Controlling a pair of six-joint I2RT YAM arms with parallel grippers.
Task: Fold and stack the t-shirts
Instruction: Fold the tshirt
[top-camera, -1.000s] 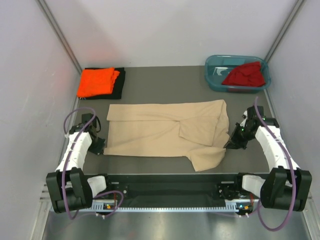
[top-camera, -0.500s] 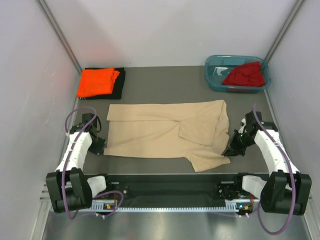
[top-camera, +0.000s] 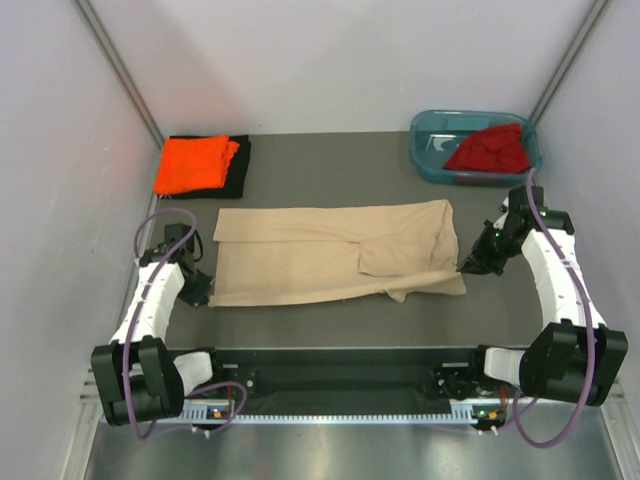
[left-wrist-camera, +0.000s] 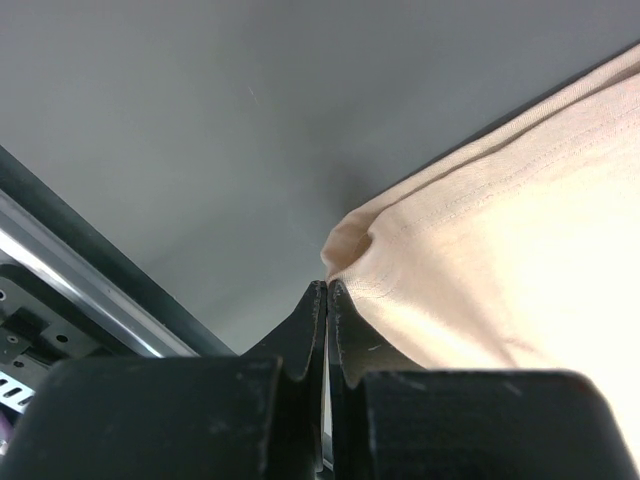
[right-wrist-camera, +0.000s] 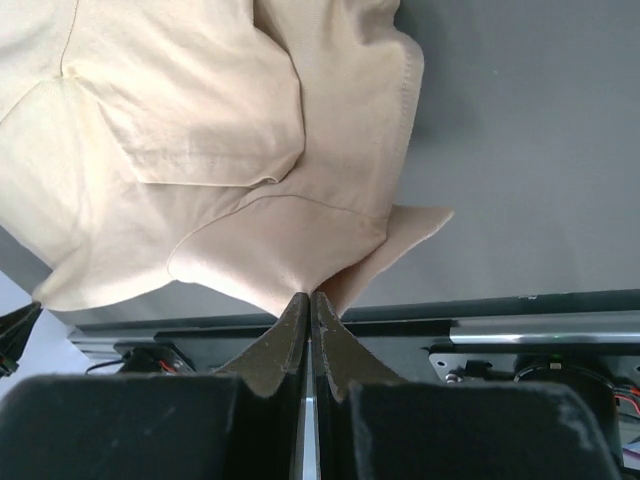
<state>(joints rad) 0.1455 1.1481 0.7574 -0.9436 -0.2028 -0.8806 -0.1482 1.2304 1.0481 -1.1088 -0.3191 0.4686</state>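
Change noted: the right arm (top-camera: 560, 275) now sits farther up the table (top-camera: 330, 185) and nearer its right edge than a second ago. Its jaws are pressed fully together on the near-right corner of the beige-tan t-shirt (top-camera: 320, 255). In the right wrist view a pinch of cloth runs straight into their tips. The loose flap that hung toward the arm bases a second ago is drawn up and outward, so the shirt's near edge now runs almost straight from left to right. The left arm (top-camera: 150, 300) has not moved. Its jaws are clamped tight on the near-left hem corner, with the seam showing right at the tips.

Reading: we judge this to be stretching and squaring the shirt ahead of the next fold. The shirt lies as a long flat band across mid-table, with one panel lapped over its right half. The fold is not finished.

Other shirts: the orange t-shirt (top-camera: 195, 163) lies folded on the black t-shirt (top-camera: 243, 160) at far left, so the stack is begun. The dark red t-shirt (top-camera: 490, 150) is heaped in the teal tub (top-camera: 425, 140) at far right, still to do.

Surface and room: the table is matte dark grey and plain. Pale bare walls (top-camera: 330, 60) close in on three sides, with slanting metal struts (top-camera: 120, 70) at the back corners. A rail (top-camera: 340, 405) along the near edge carries the arm bases.
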